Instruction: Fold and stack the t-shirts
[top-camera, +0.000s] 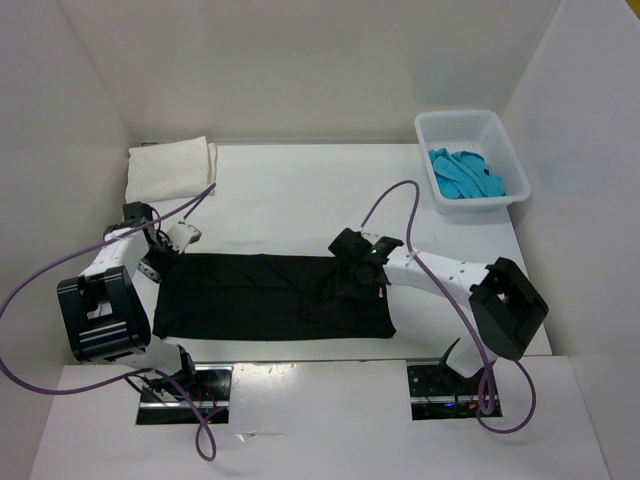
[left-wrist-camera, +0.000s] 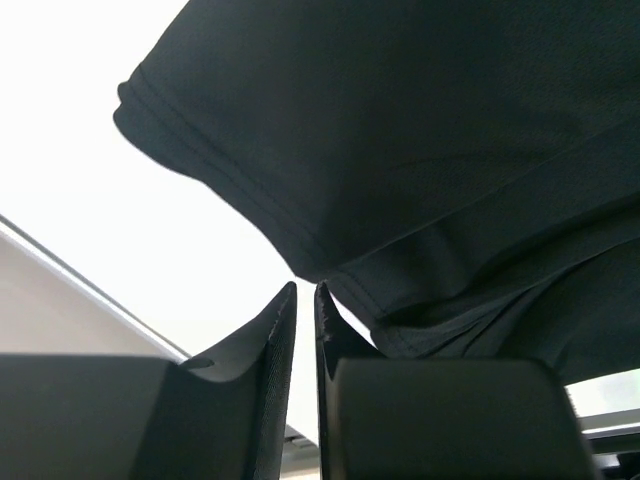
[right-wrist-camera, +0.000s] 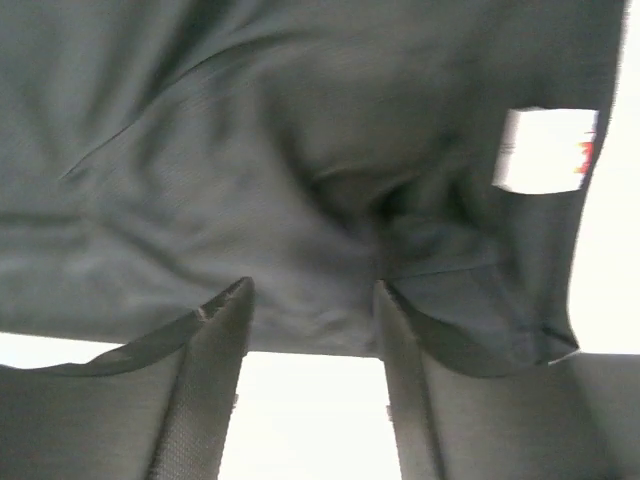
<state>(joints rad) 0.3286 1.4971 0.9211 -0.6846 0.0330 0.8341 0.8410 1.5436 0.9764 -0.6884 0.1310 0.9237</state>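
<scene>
A black t-shirt (top-camera: 260, 295) lies flat across the near middle of the table, folded into a long band. My left gripper (top-camera: 175, 240) sits at the shirt's far left corner. In the left wrist view its fingers (left-wrist-camera: 305, 290) are almost together with nothing between them, just short of the shirt's hem (left-wrist-camera: 400, 150). My right gripper (top-camera: 352, 275) is over the shirt's far edge, right of the middle. In the right wrist view it (right-wrist-camera: 312, 290) is open, its tips on the fabric edge (right-wrist-camera: 250, 150), near a white label (right-wrist-camera: 545, 150).
A folded white t-shirt (top-camera: 170, 168) lies at the back left corner. A white basket (top-camera: 470, 120) with blue cloths (top-camera: 465, 175) stands at the back right. White walls close in the table on three sides.
</scene>
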